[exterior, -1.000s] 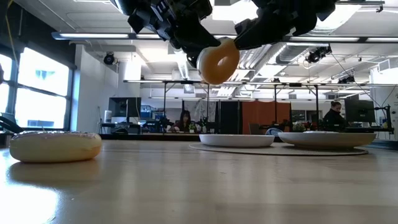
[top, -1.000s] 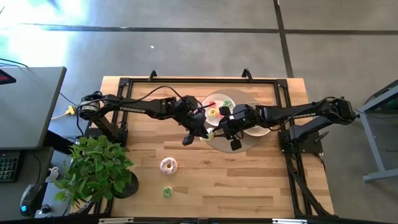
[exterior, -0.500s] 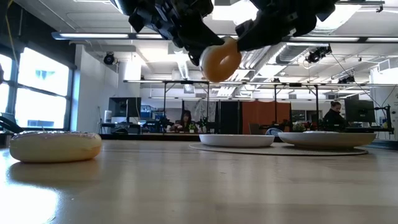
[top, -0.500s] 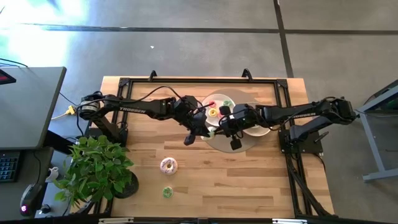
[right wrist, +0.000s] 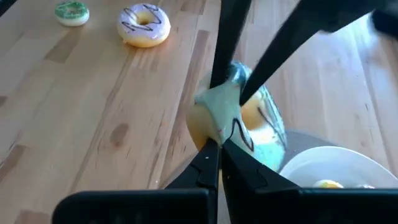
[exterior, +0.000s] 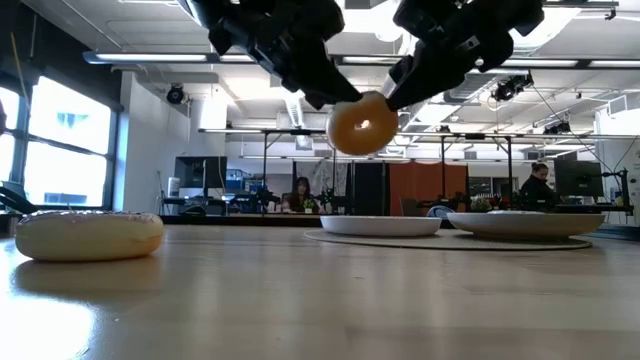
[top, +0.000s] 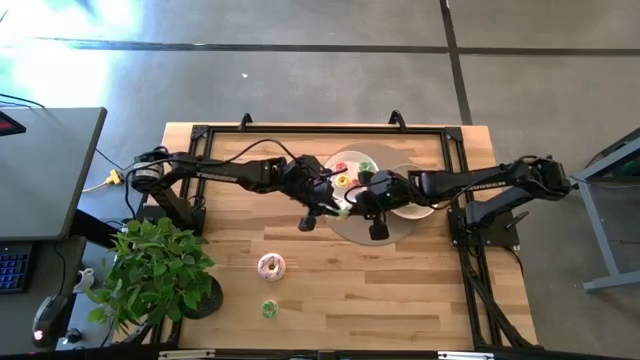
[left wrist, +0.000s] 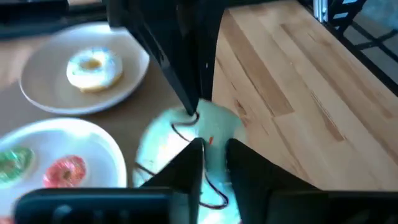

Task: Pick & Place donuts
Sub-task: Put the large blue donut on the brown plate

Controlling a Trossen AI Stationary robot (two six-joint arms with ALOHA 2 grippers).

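On the worktop (top: 420, 290), two plates sit side by side on a round mat (top: 372, 232) toward the far right: the left plate (top: 352, 163) carries small donuts (top: 343, 181), the right plate (top: 416, 208) one more. Above the mat's near-left edge, a donut (exterior: 361, 124) hangs in the air between the left hand (top: 322, 207) and the right hand (top: 366, 203), which meet there from opposite sides. Well apart, toward the near left, a larger donut (top: 271, 266) lies on the worktop, with a tiny donut (top: 270, 309) just nearer the front edge. A potted plant (top: 155, 272) stands at the near-left corner.
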